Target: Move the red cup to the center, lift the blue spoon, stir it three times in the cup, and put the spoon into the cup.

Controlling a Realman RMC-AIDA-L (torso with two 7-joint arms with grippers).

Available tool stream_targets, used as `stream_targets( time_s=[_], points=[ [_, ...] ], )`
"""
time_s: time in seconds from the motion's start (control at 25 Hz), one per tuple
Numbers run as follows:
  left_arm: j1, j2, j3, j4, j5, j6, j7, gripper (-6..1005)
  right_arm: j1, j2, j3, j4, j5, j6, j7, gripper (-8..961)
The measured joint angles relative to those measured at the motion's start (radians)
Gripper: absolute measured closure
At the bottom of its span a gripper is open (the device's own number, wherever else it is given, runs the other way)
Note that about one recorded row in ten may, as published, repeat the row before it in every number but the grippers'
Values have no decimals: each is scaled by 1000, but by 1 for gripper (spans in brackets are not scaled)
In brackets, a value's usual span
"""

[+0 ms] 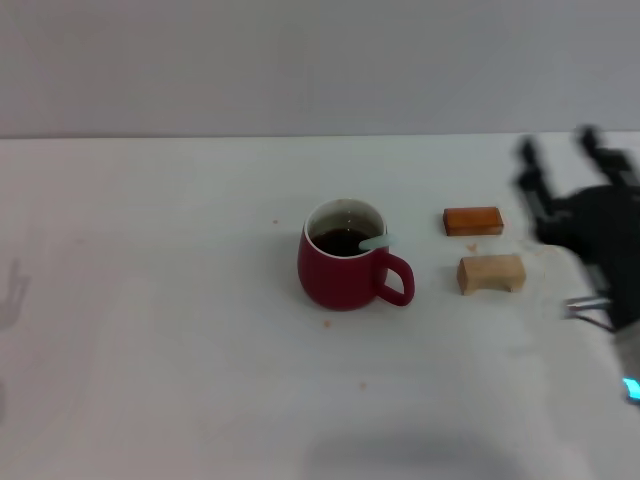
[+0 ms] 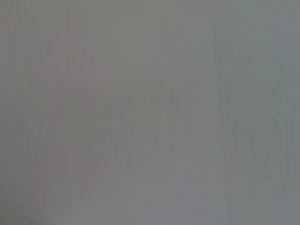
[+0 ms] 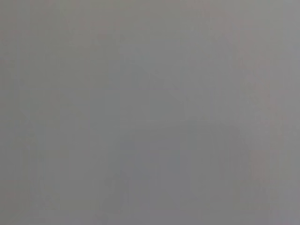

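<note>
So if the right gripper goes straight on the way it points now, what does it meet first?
Probably nothing: the right gripper points toward the table's far edge, clear of the blocks; depth is uncertain.

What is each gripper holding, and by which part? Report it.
Nothing is held. The right gripper is open beside the blocks; the spoon rests in the cup. The left gripper is out of view.

2 wooden blocks (image 1: 480, 247) just right of red cup (image 1: 342, 268), left side open
</note>
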Motion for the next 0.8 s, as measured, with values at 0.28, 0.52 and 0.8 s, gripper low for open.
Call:
stream_targets(
  time_s=[0.28, 0.52, 0.8],
  points=[
    [0, 1, -8, -2, -2, 2, -10, 152, -111, -2, 111, -90, 119, -143, 1, 322],
    [3, 0, -10, -3, -4, 31, -27, 152, -146, 2, 110, -211, 268, -337, 37, 157],
    [9, -1, -10, -3, -4, 75, -52, 152, -136, 1, 111, -327, 290, -375, 204, 156]
  ],
)
